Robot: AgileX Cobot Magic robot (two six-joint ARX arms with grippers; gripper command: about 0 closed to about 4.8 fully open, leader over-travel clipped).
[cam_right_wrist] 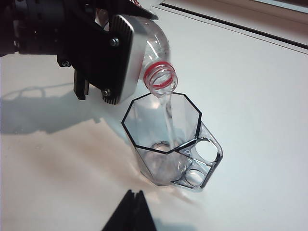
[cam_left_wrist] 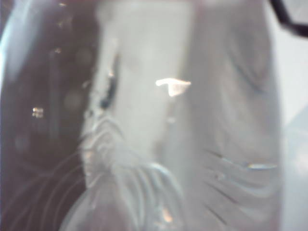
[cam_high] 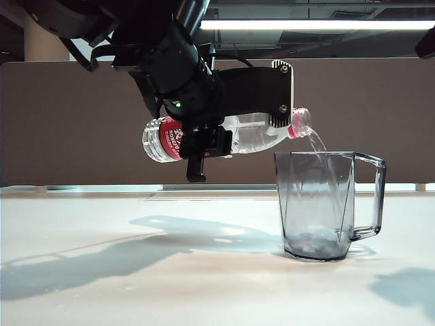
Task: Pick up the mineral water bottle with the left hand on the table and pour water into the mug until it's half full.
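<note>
Closest to us in the exterior view stretches the glossy white surface (cam_high: 136, 285), and on it, to the right, stands the mug (cam_high: 319, 204), clear and smoky-grey with its squared handle turned to the right. Above and just left of its rim we see the left end effector (cam_high: 224, 139), clamped around the middle of the mineral water bottle (cam_high: 258, 132). This bottle lies nearly level, its base pointing left and its open, red-ringed neck tipped slightly up over the mug's rim without touching it. A thin stream of water (cam_high: 316, 144) runs from the mouth into the mug, where only a shallow pool covers the bottom.

From the right wrist view we look down on the mug's eight-sided rim (cam_right_wrist: 163, 120), with the bottle's mouth (cam_right_wrist: 161, 79) above its far edge and the stream falling inside. Only a dark tip of the right end effector (cam_right_wrist: 129, 214) shows there, near the mug and clear of it; it is closed.

The left wrist view is filled with blurred clear plastic.
</note>
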